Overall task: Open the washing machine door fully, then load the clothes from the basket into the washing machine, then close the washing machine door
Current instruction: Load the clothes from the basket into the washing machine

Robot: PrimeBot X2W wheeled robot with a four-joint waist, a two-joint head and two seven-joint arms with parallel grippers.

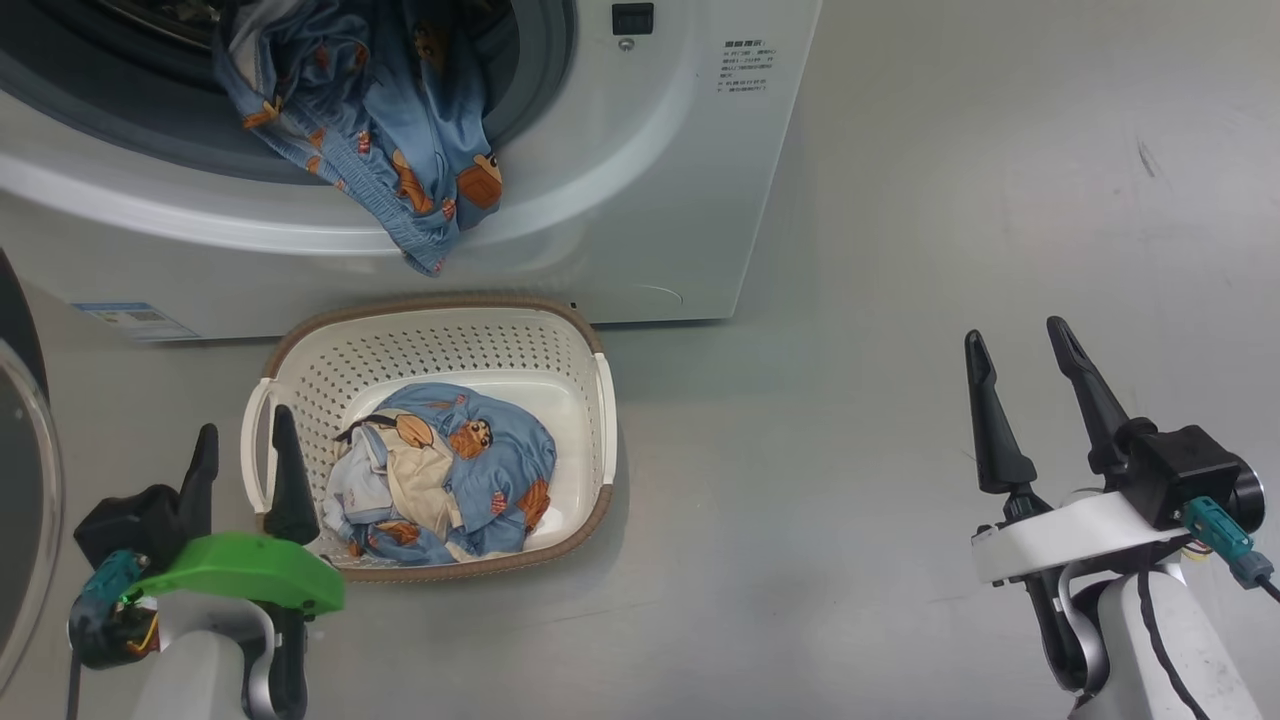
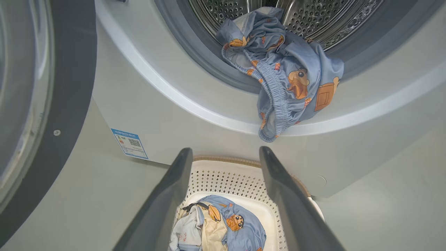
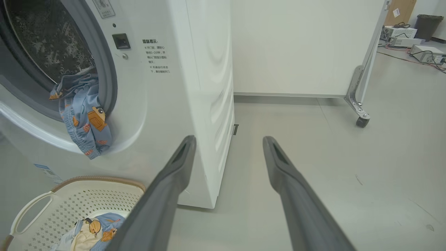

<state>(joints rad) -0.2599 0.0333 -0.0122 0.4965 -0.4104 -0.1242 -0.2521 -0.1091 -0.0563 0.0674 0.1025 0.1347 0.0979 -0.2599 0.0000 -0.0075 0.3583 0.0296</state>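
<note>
Cream basket (image 1: pixel 450 345) holding clothes (image 1: pixel 470 465), garment (image 1: pixel 400 150) draping drum (image 2: pixel 313 17)

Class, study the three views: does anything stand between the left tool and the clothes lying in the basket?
Nothing visible does. The open left tool is by the basket's left handle, and the clothes lie uncovered inside. Farther on, a garment drapes over the washing machine's opening lip.

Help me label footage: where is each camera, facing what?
Head camera: looks down on cream perforated plastic basket before big white washing machine; left gripper, right gripper open.
Left wrist: along its dark fingers into steel drum.
Right wrist: along its fingers, past machine's corner, over grey floor.
All share: light blue cartoon-print clothes hanging over drum lip.
</note>
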